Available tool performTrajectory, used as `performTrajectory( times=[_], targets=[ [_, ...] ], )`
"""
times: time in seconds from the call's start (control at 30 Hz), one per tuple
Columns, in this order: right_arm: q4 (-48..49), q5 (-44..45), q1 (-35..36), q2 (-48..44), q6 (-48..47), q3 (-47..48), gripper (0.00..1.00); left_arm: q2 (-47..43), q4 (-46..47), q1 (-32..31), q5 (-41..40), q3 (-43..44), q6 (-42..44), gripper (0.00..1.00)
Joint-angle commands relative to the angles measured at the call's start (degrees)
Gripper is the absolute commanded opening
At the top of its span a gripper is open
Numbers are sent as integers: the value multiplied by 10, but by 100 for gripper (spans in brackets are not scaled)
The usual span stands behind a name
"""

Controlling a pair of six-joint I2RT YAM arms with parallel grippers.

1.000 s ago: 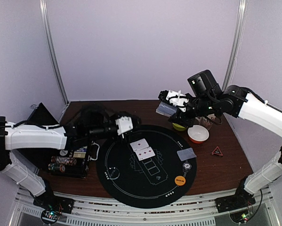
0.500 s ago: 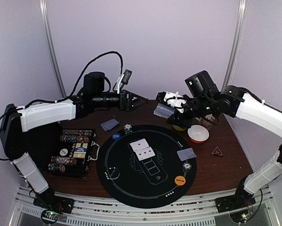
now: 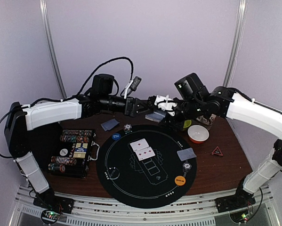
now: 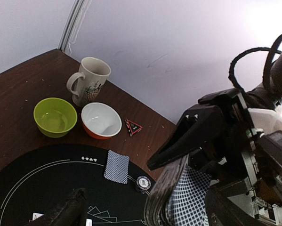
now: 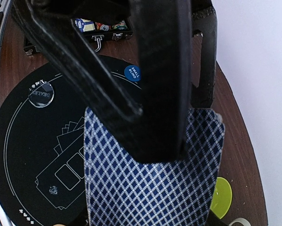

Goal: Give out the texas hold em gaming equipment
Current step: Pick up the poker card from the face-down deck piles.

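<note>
1. At the back of the counter [image 3: 225, 165], above the far rim of the round black mat [image 3: 126, 188], the two arms come together nose to nose.
2. The right gripper [image 3: 158, 112] has its jaws closed on a deck of playing cards [image 5: 150, 179]. The blue-diamond backs fill the right wrist view, and a black finger [image 5: 159, 80] lies across the top of them. The deck is up in the air, off the mat.
3. The left gripper [image 3: 141, 107] points at that deck with its jaws spread wide and nothing in them. In its own wrist view the deck sits close in front, at the lower right. I cannot tell whether the gripper touches it.
4. On the mat, two face-up cards [image 3: 142, 149] overlap near the middle. A face-down card [image 3: 186, 154] lies toward the right edge, with a dark-rimmed disc [image 3: 187, 165] just beside it on the near side.
5. A second face-down card [image 3: 109, 124] lies on bare wood just beyond the mat's rear left. The blue small-blind disc [image 3: 116, 136] and a patterned chip sit near each other at that same rim; the clear dealer disc lies near the front left. The orange disc [image 3: 180, 179] lies near the front right.
6. The red triangle [image 3: 217, 150] rests on the wood to the right of the mat, near the white-orange bowl [image 3: 198, 133]. The green bowl [image 4: 55, 117] sits just beside that bowl, and the patterned mug [image 4: 90, 87] stands upright behind them.
7. An open chip case [image 3: 75, 150], with rows of chips inside, lies left of the mat.
</note>
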Motion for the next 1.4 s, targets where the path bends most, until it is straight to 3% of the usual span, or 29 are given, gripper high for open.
performTrajectory(
  times=[0.0,0.3,0.57,0.8,1.03,1.23,1.37],
  targets=[
    [11,-5,12,8,3,22,51,14,-24,-5,-13,30,24,86],
    [7,7,21,17,0,31,51,22,-91,-9,-58,54,74,71],
    [4,16,21,7,-2,25,51,4,-128,-7,-104,60,99,50],
    [4,25,22,-3,-4,16,51,-17,-129,1,-122,52,105,49],
    [4,27,21,-2,-5,16,51,-27,-128,1,-84,54,117,56],
    [5,29,21,-2,-6,14,51,-36,-128,1,-72,50,132,31],
    [4,31,22,-2,-7,15,51,-41,-128,1,-61,47,140,29]
  ],
)
